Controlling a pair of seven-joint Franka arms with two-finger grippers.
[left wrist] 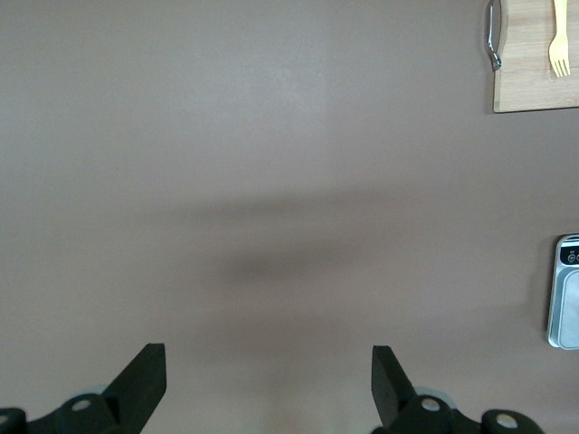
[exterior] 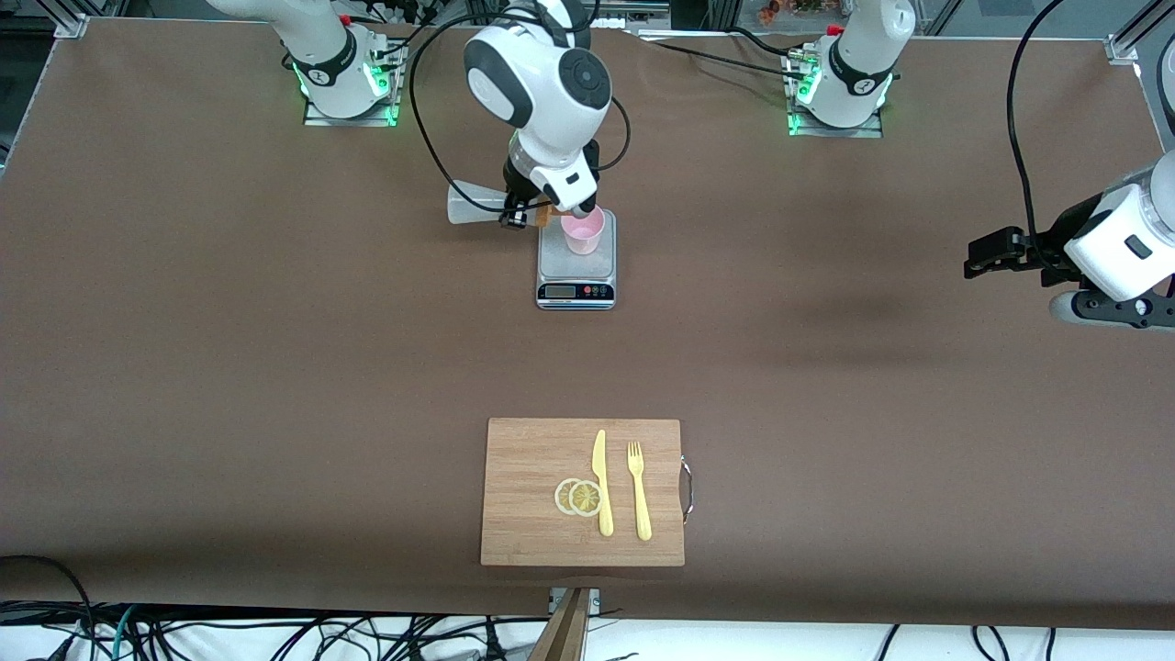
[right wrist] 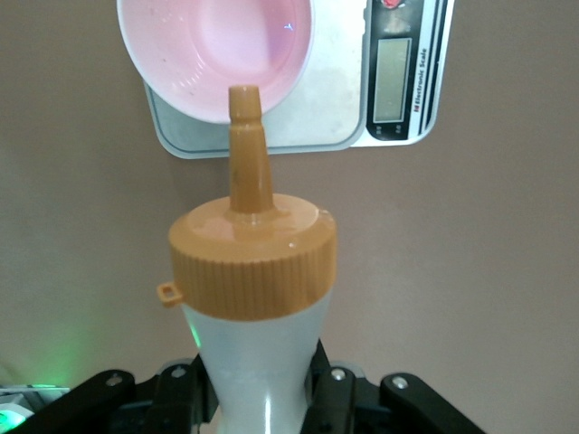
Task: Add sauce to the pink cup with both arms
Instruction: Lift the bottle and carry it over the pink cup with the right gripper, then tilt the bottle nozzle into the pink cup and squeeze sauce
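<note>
Bench (exterior: 229,367) of brown spreads under both my arms, with a wooden cutting board (exterior: 532,514) nearest the front camera carrying a yellow knife (exterior: 602,482), a yellow fork (exterior: 639,491) and two lemon slices (exterior: 578,497); a small kitchen scale (exterior: 576,275) sits farther from that camera, toward the middle between my two bases

My right tool (exterior: 520,216) is clamped tight on the sauce (right wrist: 253,271), the squeeze bottle held tipped on its side over the bench just beside the scale, its orange nozzle reaching over the rim of the pink cup (exterior: 582,230), which stands upright on the scale's steel plate

My left tool (exterior: 990,253) hangs with fingers spread wide and nothing between them, over bare bench at the left arm's end, well apart from the scale; that arm waits

By my reading the pour is the step in hand: the nozzle is lined up with the cup's mouth, and the cup's bottom shows a faint sheen, though I cannot tell how much sauce is in it

Next, I judge, comes a squeeze on the bottle with the nozzle kept inside the rim, gently enough not to nudge the light cup off the plate
</note>
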